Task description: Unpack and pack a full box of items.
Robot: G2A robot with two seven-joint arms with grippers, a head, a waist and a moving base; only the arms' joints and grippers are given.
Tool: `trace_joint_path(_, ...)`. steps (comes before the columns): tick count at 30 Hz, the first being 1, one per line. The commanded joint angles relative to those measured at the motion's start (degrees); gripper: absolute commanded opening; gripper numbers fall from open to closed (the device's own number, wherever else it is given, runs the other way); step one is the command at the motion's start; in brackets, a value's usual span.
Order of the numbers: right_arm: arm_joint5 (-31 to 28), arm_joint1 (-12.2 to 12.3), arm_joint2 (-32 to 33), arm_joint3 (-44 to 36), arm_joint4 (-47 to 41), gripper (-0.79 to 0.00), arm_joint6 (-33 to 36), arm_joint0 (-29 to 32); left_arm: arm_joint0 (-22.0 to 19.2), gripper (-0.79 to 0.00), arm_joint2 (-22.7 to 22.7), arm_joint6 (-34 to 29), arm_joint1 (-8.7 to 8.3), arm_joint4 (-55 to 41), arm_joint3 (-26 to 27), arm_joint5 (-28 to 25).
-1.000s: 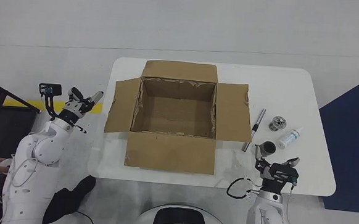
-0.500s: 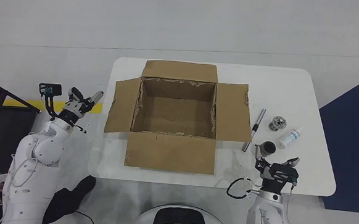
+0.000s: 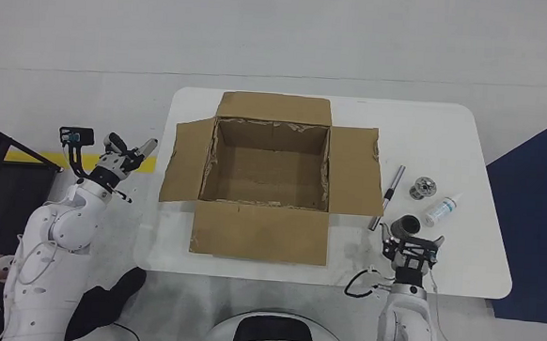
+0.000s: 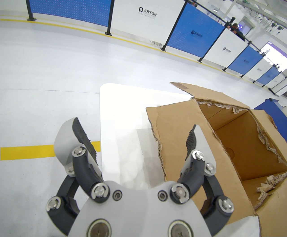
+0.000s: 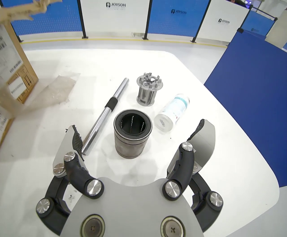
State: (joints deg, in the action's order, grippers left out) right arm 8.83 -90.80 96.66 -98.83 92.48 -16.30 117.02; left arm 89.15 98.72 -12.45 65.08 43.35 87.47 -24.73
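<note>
Standing open in the middle of the table [image 3: 464, 135], the cardboard box [image 3: 268, 175] has its flaps spread — a steel rod [image 5: 105, 112], linear bearing [image 5: 132, 134], grey slotted hub [image 5: 148, 91] and toppled white bottle [image 5: 172, 111] sit between it and the right edge. The right gripper [image 5: 139, 132] hovers before the linear bearing near the front edge, fingers released; the left gripper [image 4: 134, 130] hangs beyond the left edge, fingers likewise spread.

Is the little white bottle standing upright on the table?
No, the white bottle lies on its side on the table, beside the upright linear bearing.
</note>
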Motion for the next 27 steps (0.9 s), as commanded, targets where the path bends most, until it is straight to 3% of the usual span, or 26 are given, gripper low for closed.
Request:
trace_joint_path(1, 0.37, 0.05, -0.42, 0.42, 0.62, -0.105, 1.10, -0.36, 0.00, 0.000, 0.00, 0.00, 0.00, 0.00, 0.00, 0.00)
trace_joint_path(2, 0.58, 0.08, -0.64, 0.64, 0.97, -0.132, 1.56, -0.52, 0.00, 0.000, 0.00, 0.00, 0.00, 0.00, 0.00, 0.00)
trace_joint_path(5, 0.41, 0.16, -1.17, 1.00, 1.17, -0.317, 2.37, -0.83, 0.00, 0.000, 0.00, 0.00, 0.00, 0.00, 0.00, 0.00)
trace_joint_path(8, -0.94, 0.34, -0.88, 0.99, 0.26, -0.326, 2.56, -0.93, 0.00, 0.000, 0.00, 0.00, 0.00, 0.00, 0.00, 0.00)
trace_joint_path(11, -2.34, 0.53, -0.41, 0.93, -1.26, -0.391, 3.24, -1.45, 0.00, 0.000, 0.00, 0.00, 0.00, 0.00, 0.00, 0.00)
trace_joint_path(27, -1.93, 1.19, -0.72, 2.20, -1.51, -0.403, 8.13, -5.92, 0.00, 0.000, 0.00, 0.00, 0.00, 0.00, 0.00, 0.00)
